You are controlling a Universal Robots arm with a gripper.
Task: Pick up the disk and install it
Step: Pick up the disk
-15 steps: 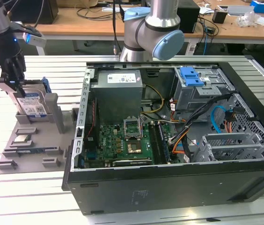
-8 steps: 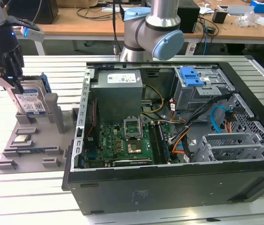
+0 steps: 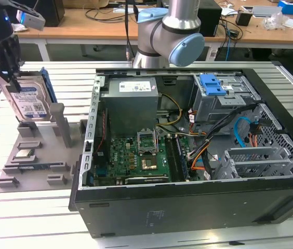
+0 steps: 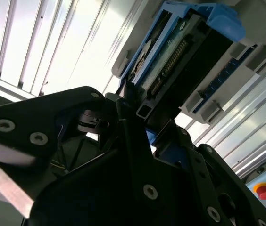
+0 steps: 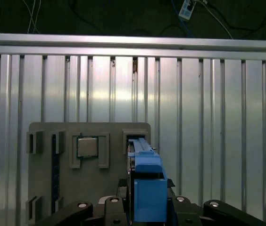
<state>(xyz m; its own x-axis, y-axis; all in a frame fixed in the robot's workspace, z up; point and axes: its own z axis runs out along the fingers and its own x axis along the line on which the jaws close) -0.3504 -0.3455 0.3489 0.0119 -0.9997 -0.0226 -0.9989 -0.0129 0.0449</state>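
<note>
Clamping the one disk (image 3: 29, 101) by its two broad faces, the single claw (image 3: 11, 78) holds it upright on one grey fixture (image 3: 37, 174).

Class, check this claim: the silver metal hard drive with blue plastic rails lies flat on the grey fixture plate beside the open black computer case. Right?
Wrong in one respect: the exterior view shows the silver metal hard drive standing on edge, not lying flat. It is on the grey fixture plate beside the open black computer case.
</note>
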